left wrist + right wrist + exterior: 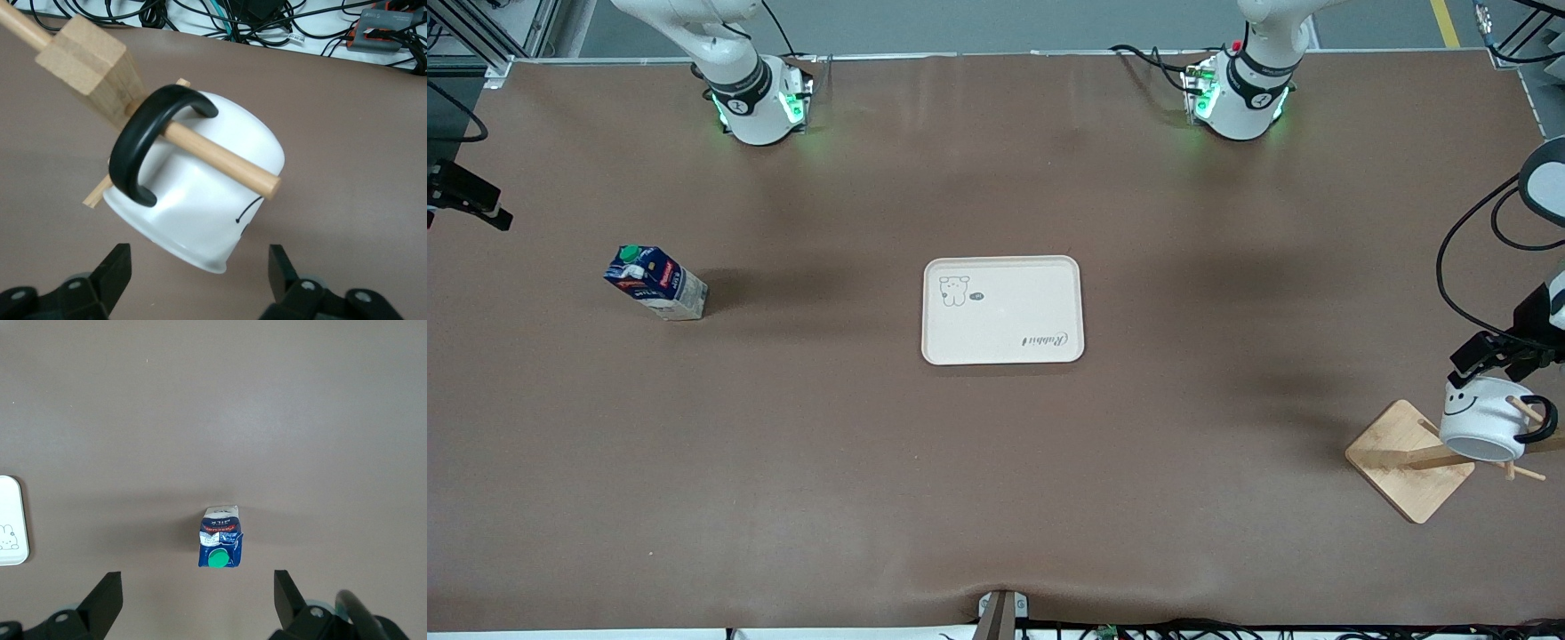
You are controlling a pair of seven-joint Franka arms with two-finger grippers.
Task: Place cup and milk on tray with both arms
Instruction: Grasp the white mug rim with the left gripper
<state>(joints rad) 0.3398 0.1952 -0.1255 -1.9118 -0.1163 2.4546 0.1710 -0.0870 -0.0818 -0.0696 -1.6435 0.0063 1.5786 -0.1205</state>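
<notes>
Cup (1482, 418): hangs by its black handle (143, 147) on a peg of the wooden rack (1409, 458), at the left arm's end of the bench (996, 498), about 4 o'clock from the tray (1002, 309) in the front view

Milk (655, 283): stands on the bench at the right arm's end, about 9 o'clock from the tray, well apart from it

Tray: middle of the bench, nothing on it yet

Left claw (1494, 356): just above the cup; from its wrist view I see the fingers (113, 270) spread on both sides of the white body, not yet pressing it

Right claw (197, 600): spread wide, high over the milk, at the left edge of the front view

Cup handling: I judge it stiff, smooth and breakable; I would take the wall near the rim and slide it off along the peg, not pull it sideways

Milk handling: I judge it light and a bit soft; I would pinch the two flat sides below the green cap (216, 558), gently, so it neither dents nor tips
</notes>
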